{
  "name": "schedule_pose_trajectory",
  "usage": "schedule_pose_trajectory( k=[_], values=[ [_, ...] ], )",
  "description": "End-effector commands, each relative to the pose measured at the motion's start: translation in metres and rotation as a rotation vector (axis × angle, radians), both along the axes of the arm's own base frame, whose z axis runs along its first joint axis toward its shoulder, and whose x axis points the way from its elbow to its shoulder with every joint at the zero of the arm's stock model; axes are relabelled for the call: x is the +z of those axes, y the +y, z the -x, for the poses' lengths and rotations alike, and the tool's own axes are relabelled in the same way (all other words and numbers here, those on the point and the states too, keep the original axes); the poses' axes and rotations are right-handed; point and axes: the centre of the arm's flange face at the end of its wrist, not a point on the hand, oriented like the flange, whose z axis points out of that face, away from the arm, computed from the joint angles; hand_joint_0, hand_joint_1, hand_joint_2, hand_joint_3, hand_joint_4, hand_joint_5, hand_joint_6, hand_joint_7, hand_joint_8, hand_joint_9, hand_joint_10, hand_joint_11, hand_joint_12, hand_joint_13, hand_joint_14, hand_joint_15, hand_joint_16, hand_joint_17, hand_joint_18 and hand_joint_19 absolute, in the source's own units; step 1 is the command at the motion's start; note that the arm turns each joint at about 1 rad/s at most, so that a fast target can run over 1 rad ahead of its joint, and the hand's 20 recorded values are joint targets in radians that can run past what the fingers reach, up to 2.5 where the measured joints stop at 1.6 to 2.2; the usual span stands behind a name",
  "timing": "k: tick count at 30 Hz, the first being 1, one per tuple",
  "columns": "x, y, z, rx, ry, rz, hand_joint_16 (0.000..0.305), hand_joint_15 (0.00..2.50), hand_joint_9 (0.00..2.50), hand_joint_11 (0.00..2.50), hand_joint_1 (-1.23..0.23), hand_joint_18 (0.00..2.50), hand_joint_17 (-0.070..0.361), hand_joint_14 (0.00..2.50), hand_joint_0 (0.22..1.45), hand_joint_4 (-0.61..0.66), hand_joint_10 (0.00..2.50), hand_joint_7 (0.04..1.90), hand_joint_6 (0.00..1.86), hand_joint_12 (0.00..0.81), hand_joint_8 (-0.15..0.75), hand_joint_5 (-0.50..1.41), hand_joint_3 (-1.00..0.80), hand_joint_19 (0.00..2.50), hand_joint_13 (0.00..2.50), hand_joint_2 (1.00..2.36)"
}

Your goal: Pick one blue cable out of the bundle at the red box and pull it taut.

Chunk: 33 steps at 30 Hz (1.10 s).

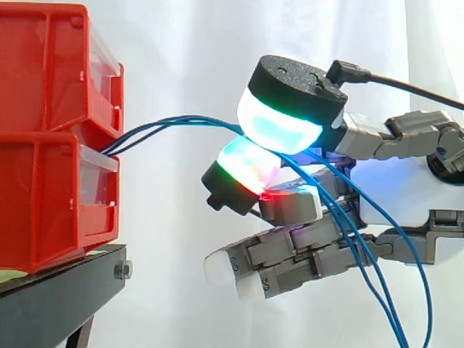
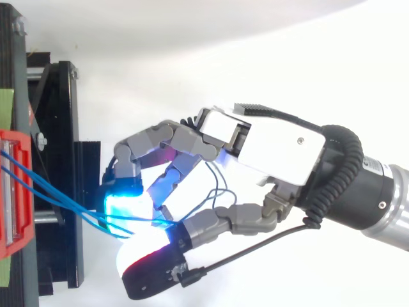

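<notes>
A bundle of thin blue cables [image 1: 167, 125] comes out between the two stacked red boxes [image 1: 43, 196] at the left and runs right to my hand [image 1: 399, 192]. Two glowing pads, one cyan-green above [image 1: 279, 123] and one green-red below [image 1: 246, 170], close on the cables where they pass between them. Behind the pinch the cables droop down past the palm to the lower right. From above, the cables [image 2: 45, 185] leave the red box [image 2: 16, 192] and reach the cyan fingertip [image 2: 124, 208], with slack loops under the hand [image 2: 275, 150]. The other fingers are curled below.
The red boxes rest on a black stand [image 1: 58, 297], whose frame [image 2: 64, 128] lies just left of the fingertips. A white curtain hangs behind. The arm comes in from the right.
</notes>
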Motion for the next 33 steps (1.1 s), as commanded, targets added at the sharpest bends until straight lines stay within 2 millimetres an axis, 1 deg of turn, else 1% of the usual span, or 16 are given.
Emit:
schedule_pose_trajectory(
  k=[1,7,11,16,19,22,23,25,26,27,30,33],
  values=[
    [-0.0004,0.0000,0.0002,0.000,0.000,-0.002,0.042,0.36,1.07,1.28,-1.05,0.51,0.095,0.01,0.67,-0.16,0.02,1.18,0.91,0.292,0.133,-0.17,-0.50,0.25,0.60,1.00],
    [0.0004,0.0002,-0.0003,0.000,-0.002,-0.001,0.042,0.36,1.05,1.28,-1.05,0.50,0.095,0.01,0.66,-0.15,0.02,1.16,0.91,0.292,0.130,-0.17,-0.50,0.25,0.60,1.00],
    [-0.0003,-0.0001,0.0001,-0.001,-0.001,-0.002,0.042,0.35,1.06,1.28,-1.01,0.50,0.095,0.02,0.72,-0.15,0.02,1.15,0.90,0.292,0.131,-0.17,-0.50,0.25,0.60,1.00],
    [-0.0004,-0.0005,0.0004,-0.006,0.001,-0.002,0.042,0.34,1.02,1.25,-1.02,0.50,0.095,0.02,0.74,-0.14,0.02,1.14,0.90,0.298,0.129,-0.17,-0.50,0.24,0.58,1.00],
    [-0.0003,-0.0005,0.0003,-0.006,-0.001,-0.003,0.043,0.35,1.00,1.25,-1.04,0.50,0.096,0.01,0.69,-0.12,0.02,1.13,0.90,0.297,0.131,-0.18,-0.50,0.24,0.57,1.00],
    [-0.0004,-0.0005,0.0004,-0.006,0.001,-0.002,0.043,0.34,0.99,1.24,-1.04,0.49,0.096,0.01,0.62,-0.11,0.01,1.13,0.90,0.300,0.128,-0.18,-0.50,0.26,0.56,1.00],
    [-0.0003,-0.0005,0.0003,-0.006,-0.001,-0.003,0.044,0.35,0.98,1.24,-1.03,0.49,0.100,0.01,0.56,-0.10,0.01,1.12,0.90,0.314,0.135,-0.18,-0.50,0.27,0.56,1.00],
    [-0.0003,-0.0005,0.0003,-0.006,-0.001,-0.003,0.046,0.35,0.99,1.23,-1.02,0.49,0.104,0.01,0.52,-0.08,0.02,1.10,0.90,0.323,0.149,-0.18,-0.50,0.27,0.56,1.00],
    [0.0004,-0.0004,-0.0001,-0.006,-0.002,-0.003,0.050,0.35,1.01,1.23,-0.99,0.50,0.113,0.01,0.46,-0.07,0.01,1.07,0.90,0.345,0.173,-0.18,-0.50,0.28,0.57,1.00],
    [0.0004,-0.0004,-0.0001,-0.006,-0.002,-0.003,0.052,0.35,1.02,1.24,-0.98,0.50,0.116,0.01,0.45,-0.06,0.01,1.06,0.90,0.349,0.173,-0.17,-0.50,0.29,0.57,1.00],
    [-0.0003,-0.0005,0.0003,-0.006,-0.001,-0.003,0.058,0.35,1.07,1.22,-0.90,0.54,0.130,0.01,0.39,-0.05,0.01,1.05,0.90,0.375,0.214,-0.17,-0.50,0.29,0.59,1.00],
    [-0.0003,-0.0005,0.0003,-0.006,0.000,-0.001,0.059,0.35,1.08,1.23,-0.87,0.55,0.134,0.01,0.39,-0.05,0.01,1.05,0.89,0.380,0.216,-0.17,-0.50,0.30,0.60,1.00]
  ],
)
